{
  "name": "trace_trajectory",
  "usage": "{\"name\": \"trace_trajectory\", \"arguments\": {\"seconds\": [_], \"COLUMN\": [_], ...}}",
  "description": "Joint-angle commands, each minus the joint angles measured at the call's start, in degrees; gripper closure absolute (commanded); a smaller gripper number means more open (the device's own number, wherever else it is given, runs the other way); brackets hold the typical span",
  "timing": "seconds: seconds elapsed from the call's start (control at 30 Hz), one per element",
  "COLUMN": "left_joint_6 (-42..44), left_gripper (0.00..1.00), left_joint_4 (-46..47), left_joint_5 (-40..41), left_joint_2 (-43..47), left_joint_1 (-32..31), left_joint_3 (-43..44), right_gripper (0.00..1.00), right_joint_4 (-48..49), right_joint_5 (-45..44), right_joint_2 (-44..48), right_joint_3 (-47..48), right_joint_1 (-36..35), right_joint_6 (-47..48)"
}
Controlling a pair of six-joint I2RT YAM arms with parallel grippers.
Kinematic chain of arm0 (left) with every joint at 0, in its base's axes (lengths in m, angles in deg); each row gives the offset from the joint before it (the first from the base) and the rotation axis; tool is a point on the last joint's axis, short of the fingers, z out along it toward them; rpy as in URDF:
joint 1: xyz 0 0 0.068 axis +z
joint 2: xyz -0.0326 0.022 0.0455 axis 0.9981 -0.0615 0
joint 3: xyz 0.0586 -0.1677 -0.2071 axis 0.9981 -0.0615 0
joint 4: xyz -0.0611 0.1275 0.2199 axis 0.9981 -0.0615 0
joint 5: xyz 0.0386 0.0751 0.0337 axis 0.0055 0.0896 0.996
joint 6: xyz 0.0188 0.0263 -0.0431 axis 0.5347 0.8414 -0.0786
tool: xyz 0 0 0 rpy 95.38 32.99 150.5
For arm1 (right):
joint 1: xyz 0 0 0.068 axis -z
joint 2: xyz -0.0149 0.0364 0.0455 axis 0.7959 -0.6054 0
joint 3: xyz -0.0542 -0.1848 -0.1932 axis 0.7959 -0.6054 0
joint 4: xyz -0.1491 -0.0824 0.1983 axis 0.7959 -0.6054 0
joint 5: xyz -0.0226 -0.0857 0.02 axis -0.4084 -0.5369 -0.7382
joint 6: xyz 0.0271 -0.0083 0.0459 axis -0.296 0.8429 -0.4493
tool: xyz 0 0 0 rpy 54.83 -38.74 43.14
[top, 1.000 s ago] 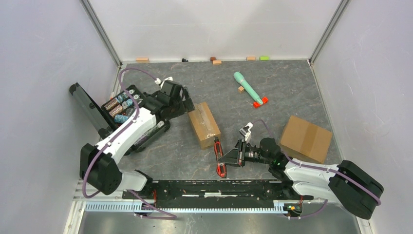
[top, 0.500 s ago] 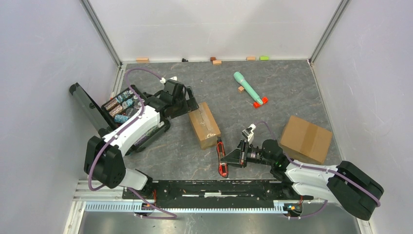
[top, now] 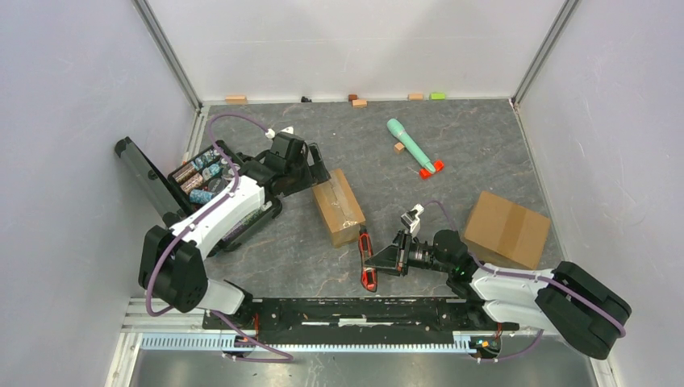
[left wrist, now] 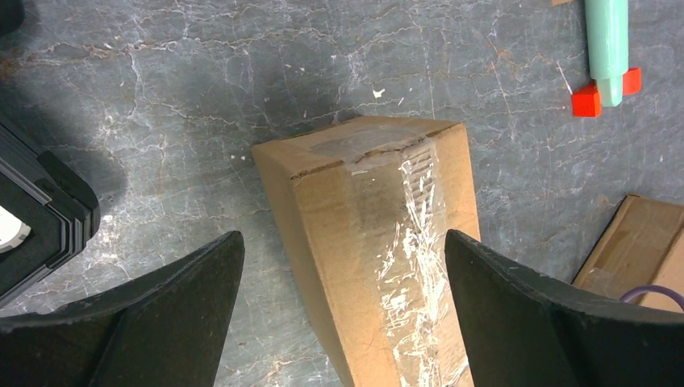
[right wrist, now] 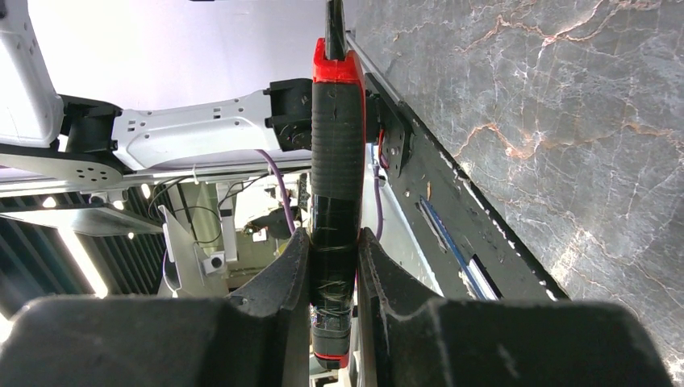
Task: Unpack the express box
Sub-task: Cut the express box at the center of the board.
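Progress: nothing unpacked yet | express box (top: pixel 339 206) lies taped shut mid-worktop (top: pixel 476 153) | left hand (top: pixel 313 171) spread wide over its far end | right hand (top: pixel 385 258) clamps red cutter (top: pixel 365 260) beside its near end | you have slitting, opening and emptying left

Left gripper (left wrist: pixel 343 242) spread wide, dark fingers (left wrist: pixel 161 314) either side of the taped cardboard box (left wrist: pixel 379 242). Contact cannot be told. Clear tape (left wrist: pixel 415 242) wrinkled along the box top. Black case (left wrist: pixel 36 222) at left edge. Green tool (left wrist: pixel 606 40) with red blocks far right. Second cardboard box (left wrist: pixel 637 242) at right. Grey marbled table (left wrist: pixel 161 105).
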Motion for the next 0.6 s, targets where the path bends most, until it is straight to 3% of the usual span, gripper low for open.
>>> {"name": "trace_trajectory", "arguments": {"seconds": [0.0, 0.57], "left_joint_6": [0.53, -2.10], "left_gripper": [0.00, 0.00], "left_joint_4": [2.01, 3.24], "left_joint_5": [-1.47, -4.20], "left_joint_2": [2.71, 6.46], "left_joint_1": [0.00, -0.15], "left_joint_3": [-1.23, -5.28], "right_gripper": [1.00, 1.00], "right_joint_4": [4.12, 4.59], "right_joint_5": [0.27, 0.57], "right_joint_2": [-0.39, -1.40], "right_joint_3": [1.45, 2.38], "right_joint_1": [0.29, 0.29], "right_joint_6": [-0.07, 0.58]}}
